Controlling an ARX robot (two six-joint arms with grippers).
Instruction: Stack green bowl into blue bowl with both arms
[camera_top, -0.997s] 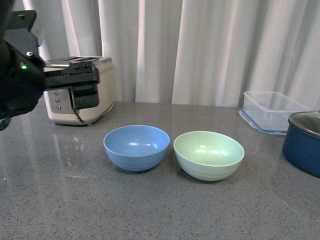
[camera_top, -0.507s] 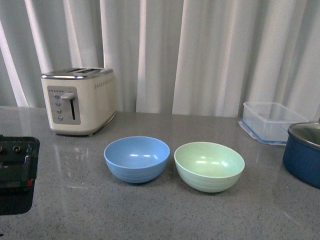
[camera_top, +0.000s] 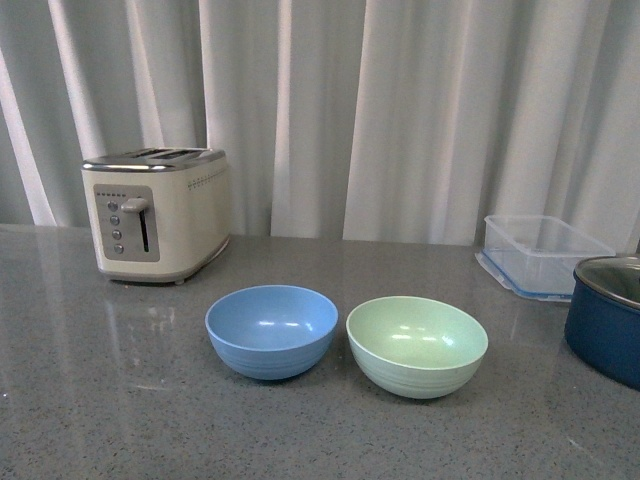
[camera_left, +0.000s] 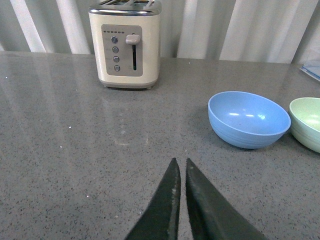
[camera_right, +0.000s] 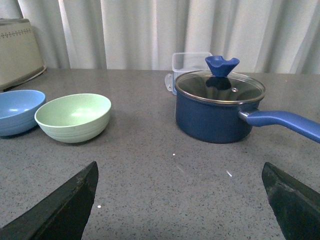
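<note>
The blue bowl (camera_top: 271, 330) and the green bowl (camera_top: 417, 345) stand upright side by side on the grey counter, nearly touching, both empty. Neither arm shows in the front view. In the left wrist view my left gripper (camera_left: 180, 162) is shut and empty, low over bare counter, well short of the blue bowl (camera_left: 248, 119); the green bowl (camera_left: 307, 122) shows at the frame edge. In the right wrist view my right gripper (camera_right: 180, 170) is wide open and empty above the counter, with the green bowl (camera_right: 73, 117) and blue bowl (camera_right: 18, 110) ahead to one side.
A cream toaster (camera_top: 155, 212) stands at the back left. A clear plastic container (camera_top: 541, 254) sits at the back right. A dark navy pot with a glass lid (camera_right: 218, 106) and a long handle (camera_right: 286, 122) stands at the right, close to the right gripper.
The left arm, raised at the front view's upper left a second ago, dropped low at the left edge and is now out of that view. The view sits slightly lower. The bowls have not moved.
</note>
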